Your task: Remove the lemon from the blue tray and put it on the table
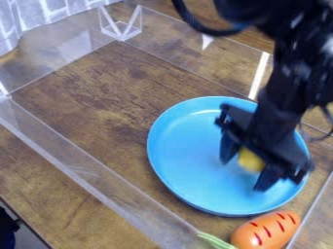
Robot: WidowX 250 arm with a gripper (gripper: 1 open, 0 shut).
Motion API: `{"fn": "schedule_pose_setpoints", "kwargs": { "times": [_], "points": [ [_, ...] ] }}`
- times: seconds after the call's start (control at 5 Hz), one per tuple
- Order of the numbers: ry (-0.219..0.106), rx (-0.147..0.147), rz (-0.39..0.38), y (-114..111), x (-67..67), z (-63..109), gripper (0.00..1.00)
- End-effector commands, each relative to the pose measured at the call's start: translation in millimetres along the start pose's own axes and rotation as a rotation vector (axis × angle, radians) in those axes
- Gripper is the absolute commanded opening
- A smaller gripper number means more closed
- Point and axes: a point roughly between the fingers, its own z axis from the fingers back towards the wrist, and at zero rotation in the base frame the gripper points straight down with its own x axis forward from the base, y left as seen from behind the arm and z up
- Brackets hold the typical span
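The lemon [247,157] shows as a small yellow patch between the black fingers of my gripper [252,161], which is shut on it. The picture is blurred by motion. Gripper and lemon hang just above the right half of the blue tray [189,146], a large round plate lying on the dark wood table [117,102]. The arm comes down from the top right and hides the tray's far right rim.
An orange carrot-like toy [267,231] with a green top lies on the table just in front of the tray. Clear plastic walls [65,160] border the table on the left and at the back.
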Motion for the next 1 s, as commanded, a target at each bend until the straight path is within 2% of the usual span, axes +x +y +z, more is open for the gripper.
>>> {"fn": "schedule_pose_setpoints", "kwargs": {
  "times": [0.0, 0.2, 0.4, 0.6, 0.8],
  "points": [
    [-0.113, 0.005, 0.023, 19, 16.6, 55.5, 0.00],
    [-0.121, 0.050, 0.094, 58, 13.2, 86.0, 0.00],
    [-0.100, 0.084, 0.152, 100, -3.5, 92.2, 0.00],
    [-0.078, 0.099, 0.201, 127, -29.9, 85.6, 0.00],
    [-0.061, 0.108, 0.233, 138, -47.0, 83.6, 0.00]
  ]
}}
